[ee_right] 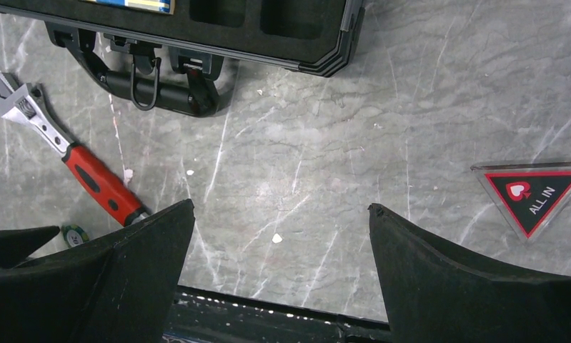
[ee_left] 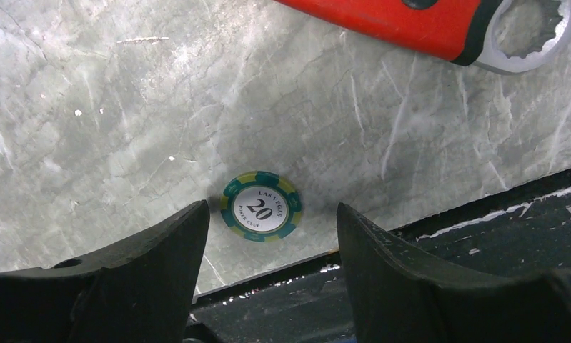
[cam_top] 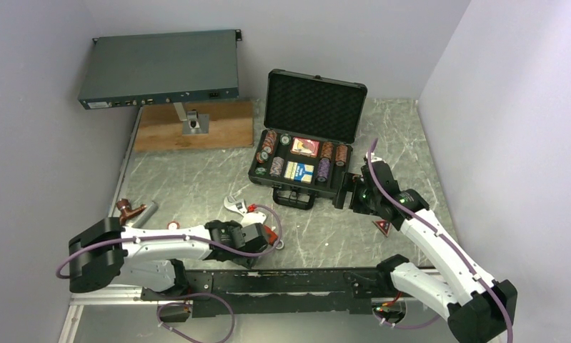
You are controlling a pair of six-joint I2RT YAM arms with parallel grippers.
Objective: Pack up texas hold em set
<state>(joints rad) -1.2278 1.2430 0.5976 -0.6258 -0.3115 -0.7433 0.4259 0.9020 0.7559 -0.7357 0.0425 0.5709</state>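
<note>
**Fig. 1.** The left gripper [ee_left: 271, 214] straddles a green poker chip [ee_left: 261, 206] lying flat on the table [ee_left: 125, 107] near the front rail [ee_left: 482, 236]. Its fingers are apart and clear of the chip. For a clean pick, centre the chip, lower the tips to the table, then close on its rim. The right gripper [ee_right: 281, 211], spread and empty, hovers beside the open case [cam_top: 314, 103]. The red triangle [ee_right: 531, 193] lies nearby.
</note>
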